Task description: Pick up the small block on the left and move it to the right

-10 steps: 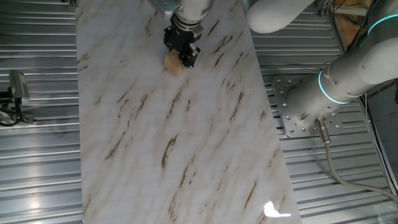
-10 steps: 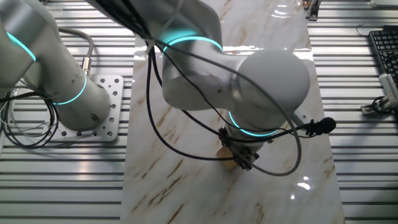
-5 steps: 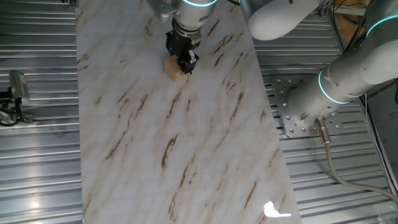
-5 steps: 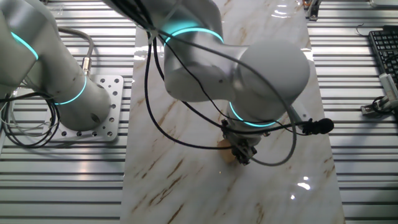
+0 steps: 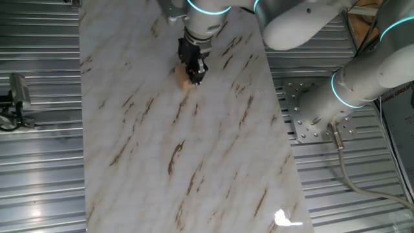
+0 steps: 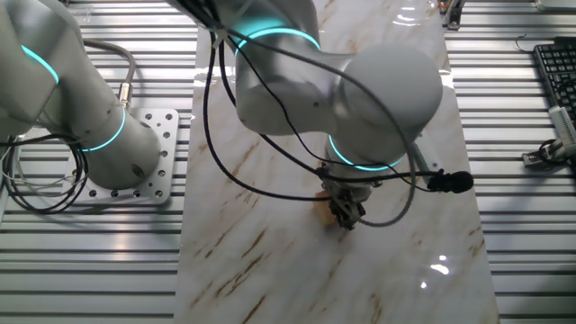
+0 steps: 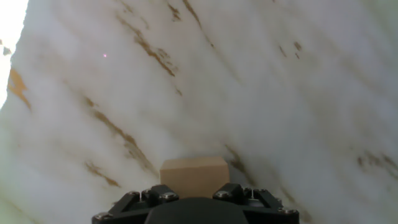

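The small block [image 5: 184, 80] is a plain light-tan wooden cube, mostly covered by the black gripper [image 5: 194, 72] at the far end of the marble tabletop [image 5: 194, 162]. In the other fixed view the small block [image 6: 323, 213] peeks out to the left of the gripper [image 6: 344, 214], just above the marble. The hand view shows the small block [image 7: 194, 176] sitting between the two black finger bases, so the gripper [image 7: 194, 188] is shut on it. Its fingertips are hidden.
Ribbed metal bench flanks the marble slab on both sides. The arm's mounting plate [image 5: 309, 118] and a cable lie right of the slab. A camera clamp [image 5: 17, 96] stands at the left, and a dark printed board at the far right edge.
The gripper has moved with the block a short way along the slab, towards the near side in one fixed view. The wrist has turned a little.
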Controlling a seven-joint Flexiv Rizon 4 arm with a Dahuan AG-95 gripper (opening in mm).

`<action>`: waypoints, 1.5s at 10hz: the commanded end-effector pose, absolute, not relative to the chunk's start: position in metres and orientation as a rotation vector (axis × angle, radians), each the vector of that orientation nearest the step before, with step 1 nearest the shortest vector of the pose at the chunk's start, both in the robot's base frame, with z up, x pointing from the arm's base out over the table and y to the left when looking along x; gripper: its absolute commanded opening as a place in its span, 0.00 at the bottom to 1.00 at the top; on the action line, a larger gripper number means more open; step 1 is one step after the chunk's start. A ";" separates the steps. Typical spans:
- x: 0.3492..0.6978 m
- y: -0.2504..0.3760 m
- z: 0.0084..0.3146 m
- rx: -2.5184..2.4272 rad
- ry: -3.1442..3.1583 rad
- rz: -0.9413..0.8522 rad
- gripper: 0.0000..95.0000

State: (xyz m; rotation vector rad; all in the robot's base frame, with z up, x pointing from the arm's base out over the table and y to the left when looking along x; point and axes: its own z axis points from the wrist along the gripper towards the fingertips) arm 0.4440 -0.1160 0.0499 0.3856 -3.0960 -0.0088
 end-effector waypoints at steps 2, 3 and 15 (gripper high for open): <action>0.438 -0.106 0.049 0.262 -3.113 -0.012 0.00; 0.436 -0.101 0.050 0.205 -3.118 -0.019 0.00; 0.427 -0.071 0.041 -0.024 -3.159 -0.031 0.00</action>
